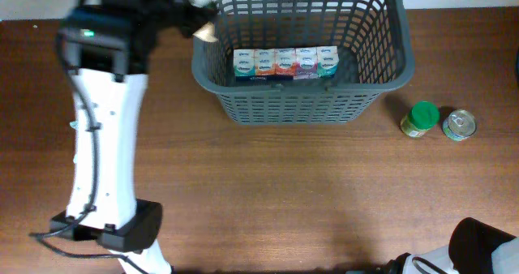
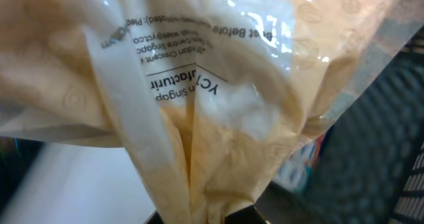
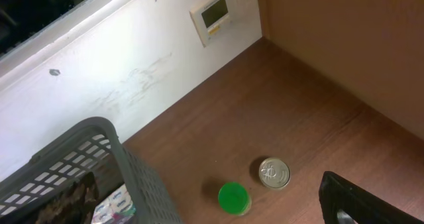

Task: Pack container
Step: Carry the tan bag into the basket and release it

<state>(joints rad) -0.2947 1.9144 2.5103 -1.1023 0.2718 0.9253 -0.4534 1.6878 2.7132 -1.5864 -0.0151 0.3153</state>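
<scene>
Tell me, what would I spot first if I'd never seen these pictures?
The big grey basket at the back of the brown table grabs the eye, with a bright row of little packs inside it. Close up, a crinkly cream bag fills the left wrist view, beside the basket's wall. To the basket's right, a green-lidded jar and a shiny tin stand side by side.

Dark grey lattice basket [image 1: 300,105], multicoloured packs [image 1: 285,62] inside; to its right green-lidded jar [image 1: 421,118], silver tin [image 1: 459,125]; cream black-printed bag [image 2: 199,118].

Brown wooden table [image 1: 284,193], white wall [image 3: 132,85]
</scene>
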